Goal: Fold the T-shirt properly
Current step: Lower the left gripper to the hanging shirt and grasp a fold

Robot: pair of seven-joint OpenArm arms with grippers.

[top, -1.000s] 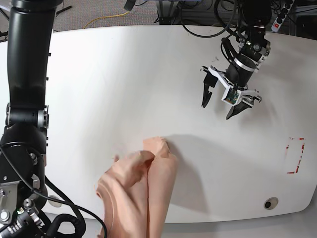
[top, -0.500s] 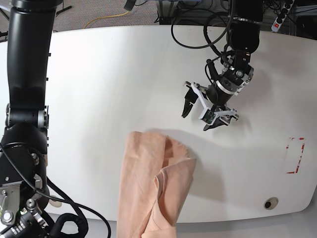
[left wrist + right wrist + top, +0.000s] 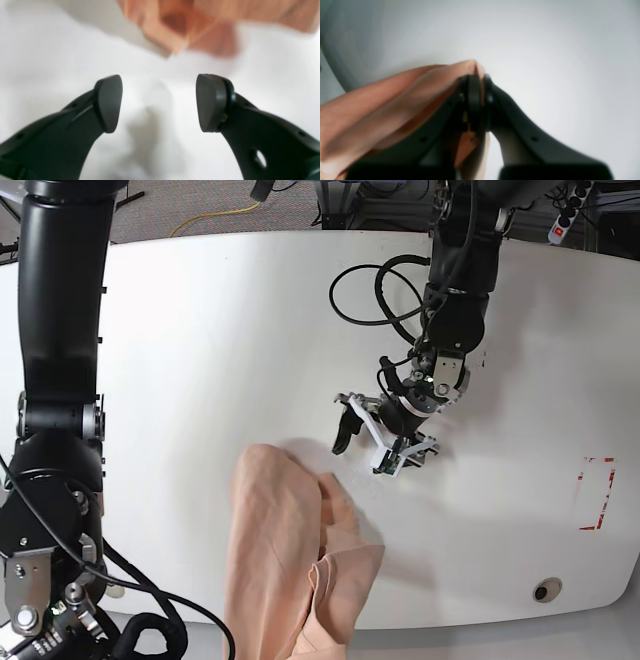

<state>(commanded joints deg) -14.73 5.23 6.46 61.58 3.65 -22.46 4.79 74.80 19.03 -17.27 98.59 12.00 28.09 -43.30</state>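
The table (image 3: pixel 200 330) is white. The T-shirt (image 3: pixel 290 560) hangs bunched at 6 o'clock in the base view, over the table's near edge. The left gripper (image 3: pixel 368 445), jaws spread and empty, sits at 2 o'clock from the shirt's top edge. The right gripper (image 3: pixel 477 85) is pressed together, pinching a shirt fold.

The left gripper (image 3: pixel 368 451) now sits lower and nearer the T-shirt (image 3: pixel 290 550), jaws apart. The bunched T-shirt hangs longer, its top edge further left on the tabletop (image 3: pixel 200 350).
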